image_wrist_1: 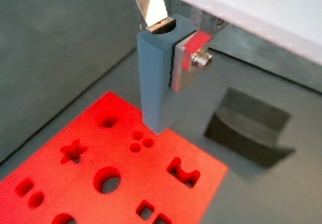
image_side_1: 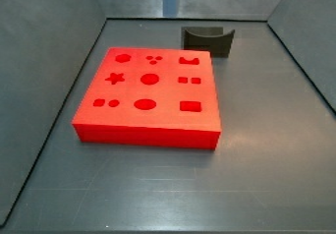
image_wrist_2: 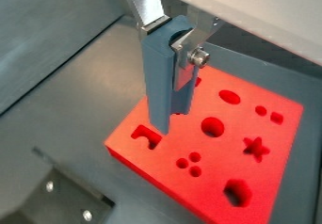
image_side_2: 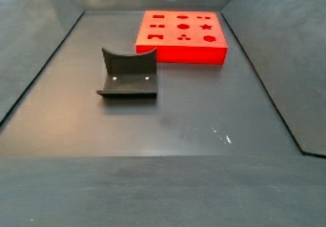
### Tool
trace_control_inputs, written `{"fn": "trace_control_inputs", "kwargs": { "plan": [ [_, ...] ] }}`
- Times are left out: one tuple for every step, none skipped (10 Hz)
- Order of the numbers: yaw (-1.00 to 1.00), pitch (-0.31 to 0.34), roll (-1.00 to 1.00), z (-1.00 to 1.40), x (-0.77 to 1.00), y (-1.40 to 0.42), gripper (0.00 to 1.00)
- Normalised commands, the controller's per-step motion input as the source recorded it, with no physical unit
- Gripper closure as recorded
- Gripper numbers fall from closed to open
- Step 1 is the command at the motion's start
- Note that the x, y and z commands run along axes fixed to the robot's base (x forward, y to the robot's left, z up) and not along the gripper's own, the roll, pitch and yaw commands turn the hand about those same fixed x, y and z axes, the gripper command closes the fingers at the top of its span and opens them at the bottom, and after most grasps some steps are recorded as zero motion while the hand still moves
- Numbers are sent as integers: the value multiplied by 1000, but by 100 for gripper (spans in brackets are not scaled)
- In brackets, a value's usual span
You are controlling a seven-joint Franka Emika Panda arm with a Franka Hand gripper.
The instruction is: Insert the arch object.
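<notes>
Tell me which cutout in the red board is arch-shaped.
The arch-shaped cutout at the red board corner nearest the fixture; no other has that notched outline. The claw, gripping a blue-grey piece, hangs above.

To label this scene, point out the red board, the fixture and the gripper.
red board (image_side_1: 144,133): side view, front wall.
fixture (image_side_2: 128,69): side view, upright plate.
gripper (image_wrist_1: 157,121): wrist view, lower tip, over the board.

"What colour is that board (image_side_1: 132,121)?"

"Bright red, patterned with darker red cut-out shapes. The floor (image_side_1: 157,191) around it is dull grey."

"And the gripper (image_wrist_1: 174,72) hanging above the board's edge?"

"A silver plate (image_wrist_1: 193,51) with a red patch on it, beside a blue-grey bar (image_wrist_1: 153,77). The fixture (image_side_2: 128,73) is near-black."
</notes>
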Motion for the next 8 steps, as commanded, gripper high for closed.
{"fn": "trace_control_inputs", "kwargs": {
  "plan": [
    [-886,-210,-49,-271,134,60,100],
    [-934,-140,-34,-297,149,66,100],
    [-1000,-26,0,-320,114,54,100],
    [-1000,-14,0,-300,111,51,100],
    [-1000,-1,0,-291,103,51,100],
    [-1000,0,0,-289,91,46,100],
    [-1000,0,0,-251,63,37,100],
    [-997,0,0,-217,46,34,100]
  ]
}}
